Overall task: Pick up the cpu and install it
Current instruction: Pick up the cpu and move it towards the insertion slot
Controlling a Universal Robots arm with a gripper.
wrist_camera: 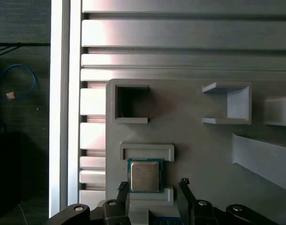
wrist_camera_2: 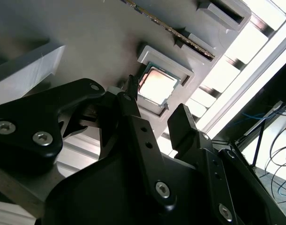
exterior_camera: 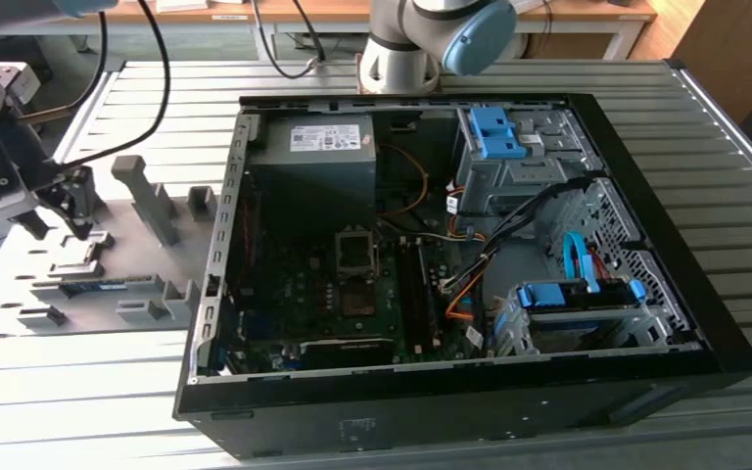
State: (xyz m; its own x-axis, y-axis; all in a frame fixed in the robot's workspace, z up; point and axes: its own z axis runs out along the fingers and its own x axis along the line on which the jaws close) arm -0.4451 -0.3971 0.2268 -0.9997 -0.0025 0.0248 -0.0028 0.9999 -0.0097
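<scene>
Hovering over the grey fixture [wrist_camera: 204, 154], the released end effector [wrist_camera: 154, 185] straddled the cpu [wrist_camera: 145, 175].
In the first wrist view the cpu lay flat in a fixture recess, straight ahead of and between the spread fingertips [wrist_camera: 123, 187], apparently untouched. Being square, it offered no long axis, and its edges ran parallel to them. The exterior view gave the wider layout: the open computer case [exterior_camera: 481, 294] stood beside the fixture, toward that view's right, on the slatted surface [exterior_camera: 89, 411].
</scene>
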